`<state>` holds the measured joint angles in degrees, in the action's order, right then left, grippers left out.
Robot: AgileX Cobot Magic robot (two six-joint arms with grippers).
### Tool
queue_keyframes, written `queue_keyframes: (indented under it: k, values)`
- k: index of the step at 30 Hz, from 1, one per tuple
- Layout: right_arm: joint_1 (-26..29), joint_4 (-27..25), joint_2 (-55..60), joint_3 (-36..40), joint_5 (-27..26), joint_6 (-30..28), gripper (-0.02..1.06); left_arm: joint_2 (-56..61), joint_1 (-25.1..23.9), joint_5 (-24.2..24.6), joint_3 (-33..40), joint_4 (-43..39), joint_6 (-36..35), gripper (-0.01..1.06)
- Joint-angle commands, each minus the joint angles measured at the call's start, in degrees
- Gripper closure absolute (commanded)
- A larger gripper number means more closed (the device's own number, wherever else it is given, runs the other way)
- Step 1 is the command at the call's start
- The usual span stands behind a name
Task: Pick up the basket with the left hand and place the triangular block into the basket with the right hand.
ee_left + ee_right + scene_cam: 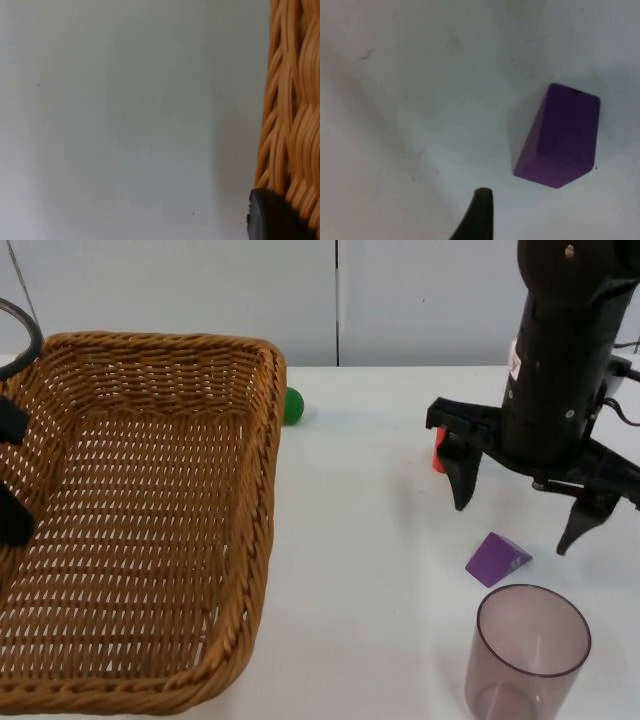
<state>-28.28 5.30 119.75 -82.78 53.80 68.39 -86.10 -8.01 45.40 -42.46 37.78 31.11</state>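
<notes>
The woven wicker basket (150, 530) takes up the left side of the top view and looks raised off the table. My left gripper (12, 468) is at its left rim, shut on it. In the left wrist view the basket's rim (287, 100) runs beside a black fingertip (270, 220). The purple triangular block (497, 560) lies on the white table at the right. My right gripper (517, 523) hangs open just above and behind it, holding nothing. In the right wrist view the block (560, 135) lies apart from one fingertip (477, 215).
A translucent purple cup (527, 650) stands upright just in front of the block, close to the right gripper. A green ball (292, 406) lies behind the basket's right rim. A small red object (438, 455) sits partly hidden behind the right gripper's left finger.
</notes>
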Motion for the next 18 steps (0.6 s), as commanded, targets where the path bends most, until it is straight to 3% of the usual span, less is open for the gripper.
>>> queue_keyframes:
  k: [1,11,18]
  values:
    - [-0.47,0.61,0.78,-0.38,0.16,1.42,0.25,0.83,-0.07,0.84,-0.01,1.0,0.3,1.05]
    - [-0.47,0.5,4.02,-0.38,-5.67,3.73,0.25,0.83,-0.07,1.57,-0.01,0.97,0.3,1.05]
    - [-0.47,0.74,5.48,-0.38,-5.82,5.79,0.25,0.83,-0.07,1.92,-0.01,0.97,0.3,1.05]
